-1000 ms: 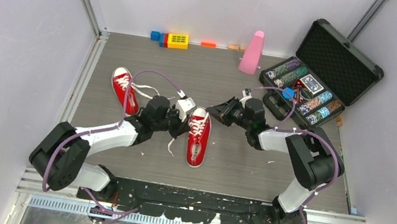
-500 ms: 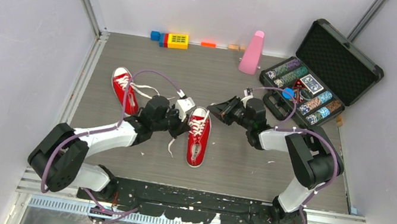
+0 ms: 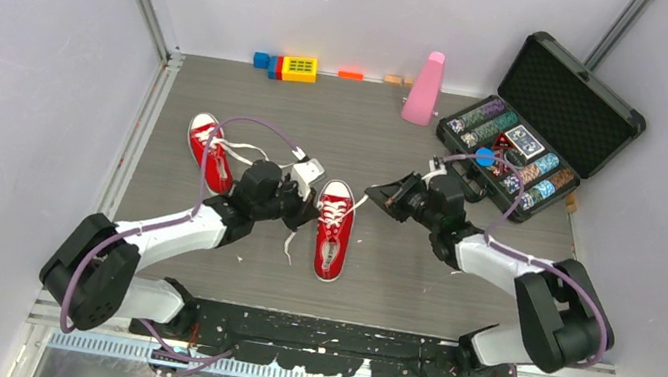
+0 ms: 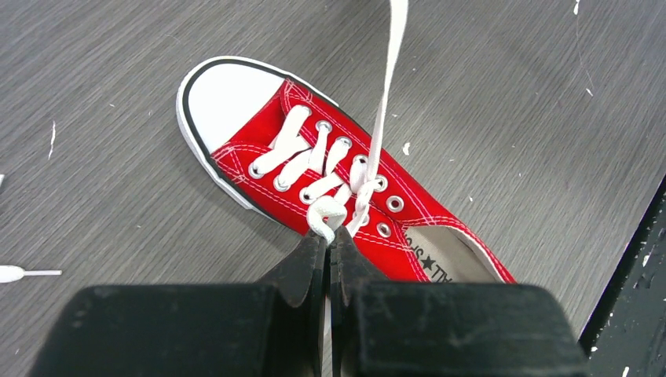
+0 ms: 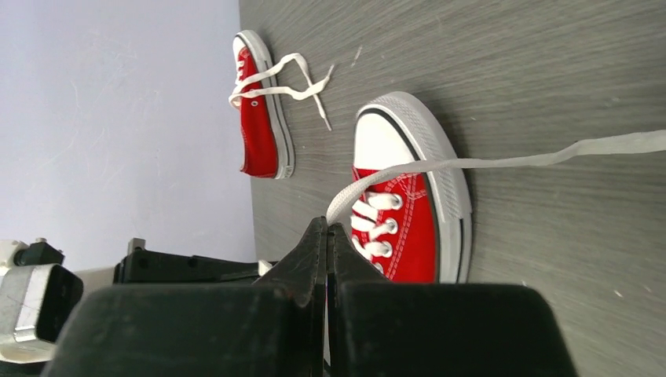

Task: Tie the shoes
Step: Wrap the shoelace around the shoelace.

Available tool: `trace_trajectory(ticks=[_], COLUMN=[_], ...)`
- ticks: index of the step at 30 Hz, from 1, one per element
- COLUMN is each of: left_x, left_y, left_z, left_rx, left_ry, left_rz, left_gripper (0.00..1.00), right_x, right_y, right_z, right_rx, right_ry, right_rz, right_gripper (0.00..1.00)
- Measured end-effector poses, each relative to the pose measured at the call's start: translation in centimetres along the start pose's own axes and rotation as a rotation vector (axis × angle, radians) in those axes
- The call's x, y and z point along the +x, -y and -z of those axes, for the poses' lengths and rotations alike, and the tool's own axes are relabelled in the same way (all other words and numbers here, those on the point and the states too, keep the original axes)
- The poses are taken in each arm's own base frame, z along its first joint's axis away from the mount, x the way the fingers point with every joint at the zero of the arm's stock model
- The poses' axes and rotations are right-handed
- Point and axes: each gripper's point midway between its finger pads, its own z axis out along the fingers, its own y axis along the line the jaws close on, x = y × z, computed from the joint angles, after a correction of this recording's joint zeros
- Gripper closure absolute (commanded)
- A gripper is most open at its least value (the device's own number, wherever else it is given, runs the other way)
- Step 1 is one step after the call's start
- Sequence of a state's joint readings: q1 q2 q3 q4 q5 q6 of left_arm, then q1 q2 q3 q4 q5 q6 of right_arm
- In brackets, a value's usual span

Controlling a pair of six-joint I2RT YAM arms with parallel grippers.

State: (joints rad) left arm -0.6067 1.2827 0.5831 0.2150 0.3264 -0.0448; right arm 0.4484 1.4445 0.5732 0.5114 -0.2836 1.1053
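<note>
- A pair of small red canvas sneakers lies on a grey wood-grain surface [image 3: 416, 283], seen from above with two robot arms reaching in from the near edge.
- The middle sneaker [image 3: 333, 234] lies between the two arms. Its long axis runs near to far, with the white toe cap at the far end and the heel towards the arm bases.
- The left end effector [image 3: 310, 209] sits just beside the sneaker's left side, level with the eyelets. Its fingers are pressed together on a small loop of the white lace [image 4: 382, 118] by the upper eyelets.
- The right end effector [image 3: 375, 198] is to the right of the toe cap and slightly farther away. It is also closed, and it appears to pinch a strand of the same lace that stretches over the sneaker's right side.
- The two arms face each other across the sneaker's width, so the likely next step is to pull the strands apart to left and right, at right angles to the long axis. The left arm is the nearer to the eyelets.
- The second sneaker [image 3: 205, 150] lies well apart at the far left, its laces loose on the surface.
</note>
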Motion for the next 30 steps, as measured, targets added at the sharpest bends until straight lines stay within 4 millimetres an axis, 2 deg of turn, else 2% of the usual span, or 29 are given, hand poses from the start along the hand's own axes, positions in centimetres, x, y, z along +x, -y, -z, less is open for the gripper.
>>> trace_trajectory(ticks=[3,11,14,18,21,27,30], left_x=[-0.1,0.7,1.4,2.1,1.7,-0.3,-0.6], left_y=[0.0,0.0,-0.2,-0.2,-0.2,-0.3,-0.3], left_z=[0.1,0.1,0.1,0.0,-0.1,-0.6,-0.9], left_rx=[-0.002,-0.006,-0.018,-0.02,-0.015,0.001,0.013], left_ry=[0.003,-0.025,-0.052,-0.083,-0.091,-0.065,-0.066], left_rz=[0.0,0.02,0.041,0.05,0.042,0.002,-0.018], left_gripper=[1.0,1.0,1.0,1.0,1.0,1.0,1.0], right_x=[0.2,2.1,2.3,2.5,2.6,2.2,2.2], right_y=[0.9,5.9,6.5,6.6,6.2,3.5,2.4], right_z=[1.1,2.5,2.7,2.7,2.6,2.1,2.0], right_rx=[0.044,0.214,0.234,0.235,0.219,0.138,0.104], right_ry=[0.009,-0.022,-0.028,-0.042,-0.06,-0.091,-0.106], right_rz=[0.009,0.0,0.006,0.023,0.036,0.091,0.115], right_gripper=[1.0,1.0,1.0,1.0,1.0,1.0,1.0])
